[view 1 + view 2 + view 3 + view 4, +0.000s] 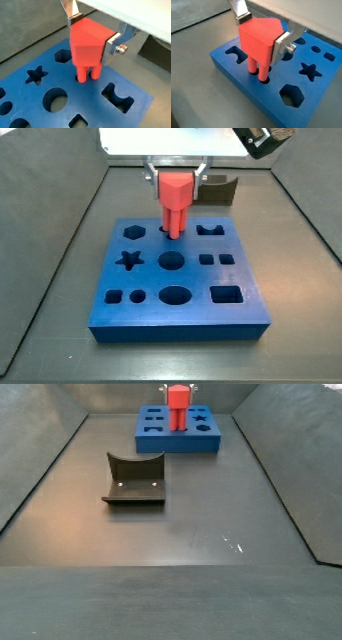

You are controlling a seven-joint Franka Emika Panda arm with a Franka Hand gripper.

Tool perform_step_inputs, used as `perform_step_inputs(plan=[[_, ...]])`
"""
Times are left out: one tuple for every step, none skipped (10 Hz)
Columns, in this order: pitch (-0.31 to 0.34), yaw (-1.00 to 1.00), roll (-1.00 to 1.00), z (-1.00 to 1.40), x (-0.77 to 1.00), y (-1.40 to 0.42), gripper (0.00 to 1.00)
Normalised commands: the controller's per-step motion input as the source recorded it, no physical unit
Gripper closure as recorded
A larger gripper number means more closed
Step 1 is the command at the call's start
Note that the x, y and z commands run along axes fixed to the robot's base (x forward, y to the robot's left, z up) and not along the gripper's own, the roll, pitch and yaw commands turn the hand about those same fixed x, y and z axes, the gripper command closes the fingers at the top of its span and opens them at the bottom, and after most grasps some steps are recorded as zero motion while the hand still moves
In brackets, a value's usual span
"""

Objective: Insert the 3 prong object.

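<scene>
The 3 prong object (89, 47) is a bright red-pink upright block with thin prongs under it. My gripper (92, 36) is shut on its upper body in both wrist views (260, 34). The prongs' tips reach into a cutout of the blue board (133, 115), near its back edge between the hexagon hole (62, 55) and the U-shaped hole (117, 96). The block's body stands above the board's top. A side view shows the block (175, 190) upright over the board (181, 318); it also shows far off in a side view (177, 401).
The blue board (244, 75) has several other shaped holes: star (310, 70), hexagon (291, 94), circles and squares. A dark olive curved block (135, 481) lies on the grey floor away from the board. Grey walls (54, 238) enclose the floor.
</scene>
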Motion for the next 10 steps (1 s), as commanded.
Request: perform_step_inputs(plan=[[0.000,-0.02,0.15,-0.45,-0.01,0.00,1.00],[0.006,-0.01,0.11,-0.30,-0.15,0.00,1.00],[0.011,-0.01,0.09,-0.27,-0.09,0.00,1.00],[0.017,0.00,0.09,-0.23,-0.08,0.00,1.00],[0.004,0.00,0.10,-0.27,-0.08,0.00,1.00],[0.000,0.00,0.06,-0.40,0.00,0.00,1.00],[0.000,-0.02,0.06,-0.51,0.13,-0.01,1.00],[0.000,-0.06,0.07,-0.55,0.20,-0.03,1.00],[0.000,-0.07,0.07,-0.56,0.19,-0.03,1.00],[0.000,-0.05,0.10,-0.54,0.18,-0.09,1.00]])
